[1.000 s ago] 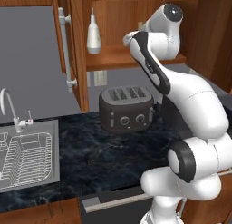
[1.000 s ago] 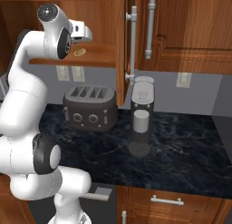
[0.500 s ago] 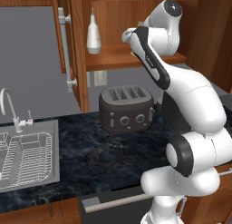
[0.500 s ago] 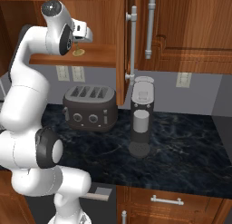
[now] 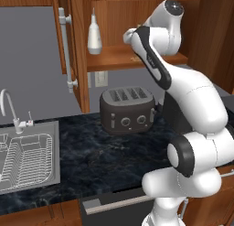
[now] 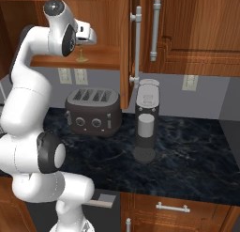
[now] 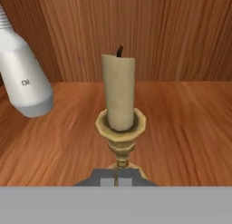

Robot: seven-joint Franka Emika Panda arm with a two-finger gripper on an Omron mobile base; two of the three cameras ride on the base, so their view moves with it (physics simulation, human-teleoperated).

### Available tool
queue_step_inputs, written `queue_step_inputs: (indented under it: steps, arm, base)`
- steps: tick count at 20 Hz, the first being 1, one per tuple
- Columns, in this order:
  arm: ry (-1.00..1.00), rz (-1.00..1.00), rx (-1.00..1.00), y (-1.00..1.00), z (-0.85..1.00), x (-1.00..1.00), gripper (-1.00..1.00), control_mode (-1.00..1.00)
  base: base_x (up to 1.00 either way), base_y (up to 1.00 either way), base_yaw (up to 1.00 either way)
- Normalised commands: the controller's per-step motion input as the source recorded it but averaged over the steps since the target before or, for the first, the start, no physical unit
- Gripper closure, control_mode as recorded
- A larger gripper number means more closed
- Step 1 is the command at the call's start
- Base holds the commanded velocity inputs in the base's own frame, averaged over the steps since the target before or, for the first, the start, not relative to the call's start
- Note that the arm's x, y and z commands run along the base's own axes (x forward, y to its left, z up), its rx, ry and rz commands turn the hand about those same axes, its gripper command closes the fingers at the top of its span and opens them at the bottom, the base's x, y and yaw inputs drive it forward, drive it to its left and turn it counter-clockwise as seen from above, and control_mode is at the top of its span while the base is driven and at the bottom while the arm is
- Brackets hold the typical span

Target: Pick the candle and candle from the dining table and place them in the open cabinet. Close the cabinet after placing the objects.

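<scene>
With my arm reaching into the open cabinet (image 5: 137,19), I see the candle (image 7: 118,94) upright in its gold holder on the wooden shelf (image 7: 190,123), a white bottle (image 7: 22,78) beside it. Pincer (image 6: 89,34) pressed together; whether it grips the holder's stem, can't tell.

A pale candle (image 7: 118,92) with a dark wick stands upright in a gold candlestick (image 7: 120,133) in the middle of the hand view, resting on a reddish-brown wooden shelf (image 7: 186,123). Behind it rises a back wall (image 7: 172,32) of vertical wood grain. At the upper left, well apart from the candle, a white bottle (image 7: 23,78) leans across the corner, with small dark lettering on its side that looks like "Oil".
</scene>
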Motion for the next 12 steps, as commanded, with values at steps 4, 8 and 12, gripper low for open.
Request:
queue_step_inputs:
  steps: [4,8,12]
  arm:
    - [0.00,-0.03,-0.10,0.00,-0.25,0.03,1.00,-1.00]
    - [0.00,-0.02,-0.07,0.01,-0.22,0.04,1.00,-1.00]
    - [0.00,-0.01,-0.01,0.00,-0.04,0.02,1.00,-1.00]
  base:
    - [0.00,0.00,0.00]
    - [0.00,0.00,0.00]
    - [0.00,0.00,0.00]
